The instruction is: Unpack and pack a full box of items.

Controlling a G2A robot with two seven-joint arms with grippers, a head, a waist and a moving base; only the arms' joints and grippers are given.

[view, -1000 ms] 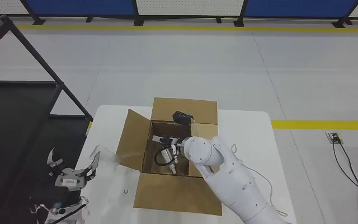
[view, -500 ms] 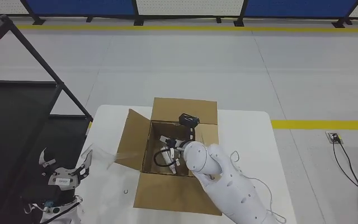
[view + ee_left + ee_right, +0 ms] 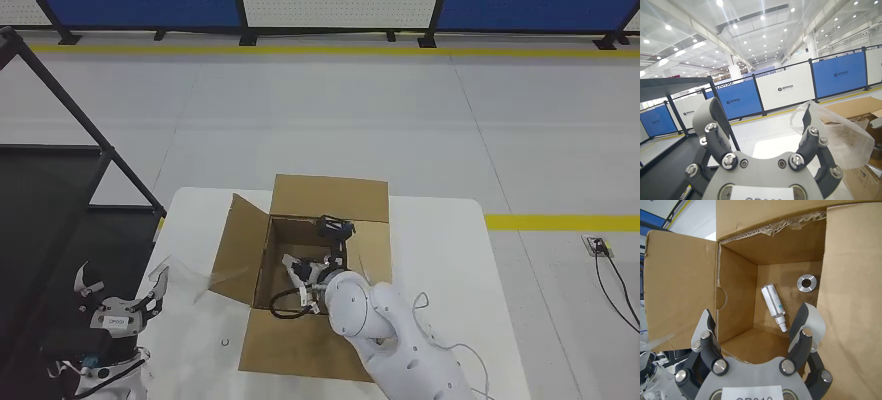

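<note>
Logos on barrier panels (image 3: 785, 96), label on bottle (image 3: 772, 300)

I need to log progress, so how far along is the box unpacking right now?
Done: the cardboard box stands with flaps open, and a clear plastic bag is out, beside the open left gripper. In hand: nothing is gripped; the open right gripper hangs over the box opening. Left: a white spray bottle and a metal ring lie on the box floor, to be lifted out before any repacking.

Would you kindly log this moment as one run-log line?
right gripper open above box | bottle, metal ring on box floor | left gripper open by plastic bag
</note>
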